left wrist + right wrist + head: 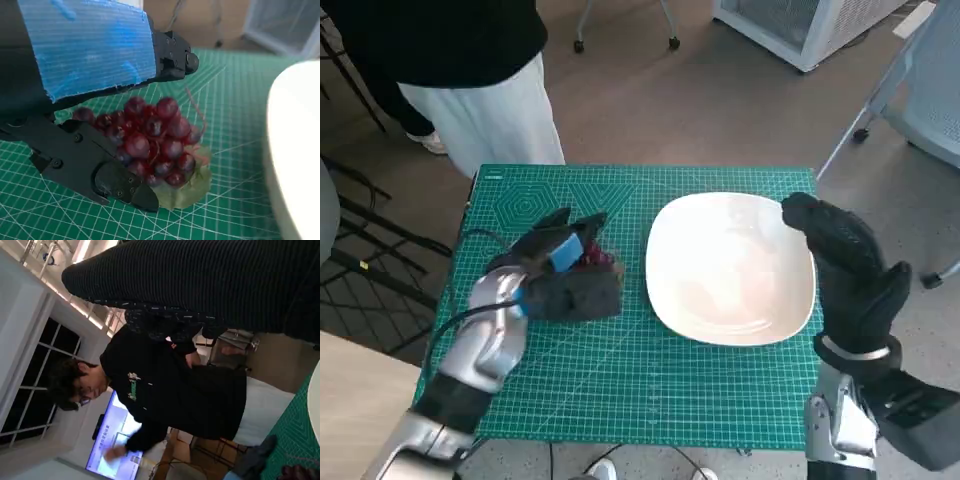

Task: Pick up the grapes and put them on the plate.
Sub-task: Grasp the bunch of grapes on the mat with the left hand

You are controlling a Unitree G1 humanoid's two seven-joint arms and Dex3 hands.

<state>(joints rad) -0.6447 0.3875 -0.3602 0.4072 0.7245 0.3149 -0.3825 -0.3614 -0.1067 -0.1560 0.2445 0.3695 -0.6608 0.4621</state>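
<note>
The left hand (95, 100) is seen closest, its blue-taped back filling the left wrist view, with black fingers (125, 187) set on either side of the grapes (150, 142); the dark red bunch is bracketed between an upper finger and a lower one, and the lower one is seen touching the berries, but a firm grip cannot be told from the pictures. The grapes are seen lying on the green cutting mat (235, 100), a pale green leaf (185, 190) being pressed flat beneath them and a thin reddish stem standing up from the bunch. In the head view the left hand (565, 270) is placed over the left half of the mat (650, 390), and only a little of the grapes (598, 260) is shown past the fingers, just beside the left rim of the plate (730, 268). The white plate is set on the right half of the mat, apart from the grapes. The right hand (850, 270), in its black knitted glove, is raised at the plate's right rim, near the mat's right edge; its fingers are seen closed together and nothing is held in them. In the right wrist view the glove (210, 285) is spread as a dark band, and a person (170, 390) in a black top is seen behind the mat, near a lit screen (112, 440)
</note>
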